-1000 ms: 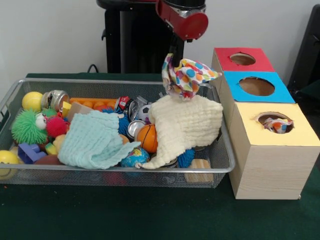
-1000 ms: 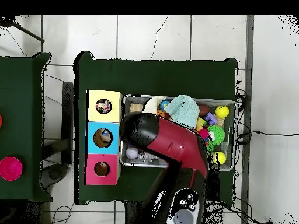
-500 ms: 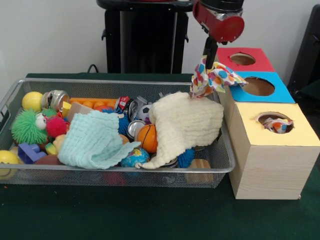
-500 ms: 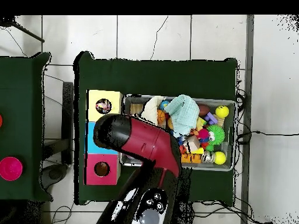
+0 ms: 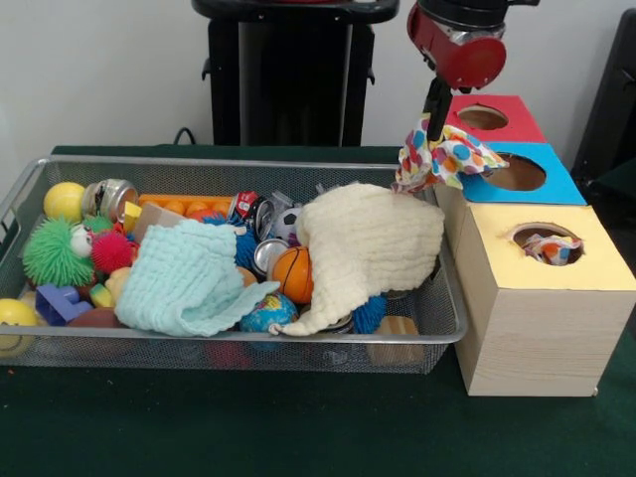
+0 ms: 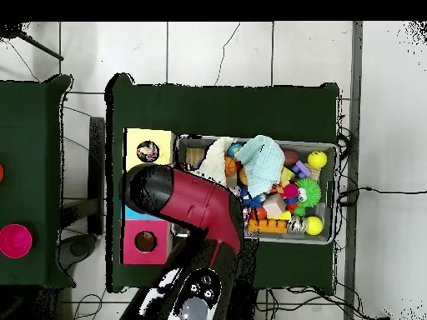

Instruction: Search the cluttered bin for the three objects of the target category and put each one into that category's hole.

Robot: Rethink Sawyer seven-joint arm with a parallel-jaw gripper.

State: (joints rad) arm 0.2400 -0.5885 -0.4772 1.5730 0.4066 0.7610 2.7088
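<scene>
My end effector (image 5: 433,121) is gripping the spotted cloth (image 5: 442,159), which is hanging beside the blue box (image 5: 553,183), at its edge nearest the basket (image 5: 452,316). Beside the blue box, the yellow box (image 5: 542,298) is holding another patterned cloth (image 5: 550,246) in its hole.

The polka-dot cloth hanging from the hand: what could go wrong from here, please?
1. The polka-dot cloth hangs loose beside the blue box, not over the yellow box, whose hole already holds a similar cloth. Released here, it would probably miss that hole.
2. Its lower edge hangs close to the cream cloth and the bin rim, so it may snag there.
3. The hand grips only an upper fold; the cloth might slip out.
</scene>
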